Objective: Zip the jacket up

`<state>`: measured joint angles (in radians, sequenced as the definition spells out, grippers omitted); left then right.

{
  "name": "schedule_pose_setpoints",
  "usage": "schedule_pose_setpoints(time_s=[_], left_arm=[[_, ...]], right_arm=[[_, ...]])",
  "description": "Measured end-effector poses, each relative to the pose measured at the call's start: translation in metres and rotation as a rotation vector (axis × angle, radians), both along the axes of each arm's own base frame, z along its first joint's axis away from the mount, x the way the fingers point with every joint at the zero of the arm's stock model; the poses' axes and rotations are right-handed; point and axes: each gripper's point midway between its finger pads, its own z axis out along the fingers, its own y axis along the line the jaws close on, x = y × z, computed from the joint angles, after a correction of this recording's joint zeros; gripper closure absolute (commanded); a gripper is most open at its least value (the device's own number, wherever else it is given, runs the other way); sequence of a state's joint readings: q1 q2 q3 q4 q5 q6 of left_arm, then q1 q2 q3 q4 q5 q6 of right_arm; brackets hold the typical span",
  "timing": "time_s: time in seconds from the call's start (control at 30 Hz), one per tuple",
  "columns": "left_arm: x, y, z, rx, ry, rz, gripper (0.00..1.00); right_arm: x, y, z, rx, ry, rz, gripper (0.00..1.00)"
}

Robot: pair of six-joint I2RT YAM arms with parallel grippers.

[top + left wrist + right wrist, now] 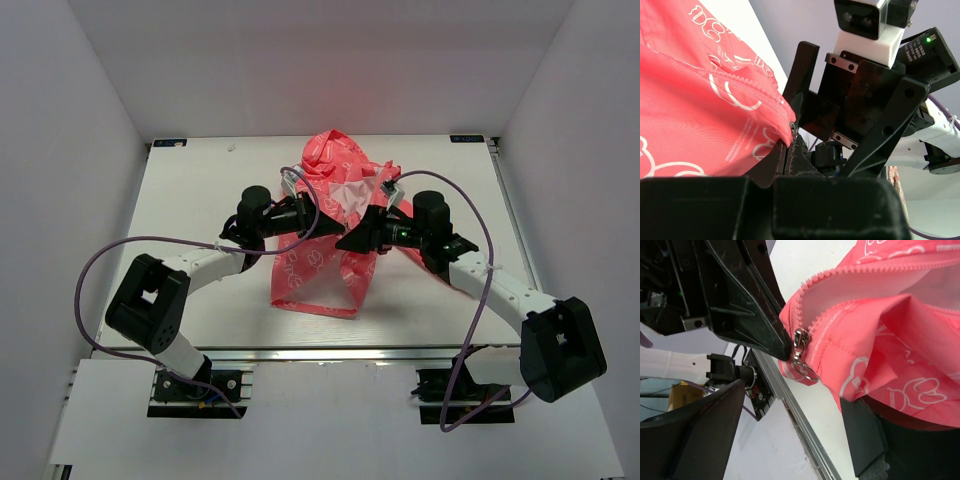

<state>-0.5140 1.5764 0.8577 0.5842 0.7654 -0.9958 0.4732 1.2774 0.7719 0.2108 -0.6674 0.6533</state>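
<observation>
Coral-pink jacket [318, 272] ×1 | zipper pull [802, 357] ×1 | left gripper [790, 148] clamped on jacket | right gripper [348, 240] fingers apart

The jacket [312, 268] is thin, smooth cloth with a faint sheen. Its zipper slider [800, 339] is shiny metal, the teeth [850, 271] pink plastic; the table [200, 180] looks smooth and matt.

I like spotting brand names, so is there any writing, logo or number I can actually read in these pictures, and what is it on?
Nothing is legible.
On the jacket, tiny white lettering: too blurred to read.
Dark stickers at far corners of the table: too small to read.
</observation>
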Motion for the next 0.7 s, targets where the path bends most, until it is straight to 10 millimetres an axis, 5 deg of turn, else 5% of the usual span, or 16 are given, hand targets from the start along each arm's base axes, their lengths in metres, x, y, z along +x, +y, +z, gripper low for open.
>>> schedule_pose_setpoints(time_s=[0.3, 0.47, 0.7], left_arm=[[0.002, 0.000, 0.000, 0.001, -0.001, 0.011, 1.00], [0.002, 0.000, 0.000, 0.001, -0.001, 0.013, 1.00], [0.002, 0.000, 0.000, 0.002, -0.001, 0.013, 1.00]], right_arm=[[0.007, 0.004, 0.012, 0.032, -0.023, -0.013, 0.44], [0.006, 0.004, 0.014, 0.039, -0.023, -0.014, 0.45], [0.005, 0.003, 0.021, 0.050, -0.035, -0.019, 0.69]])
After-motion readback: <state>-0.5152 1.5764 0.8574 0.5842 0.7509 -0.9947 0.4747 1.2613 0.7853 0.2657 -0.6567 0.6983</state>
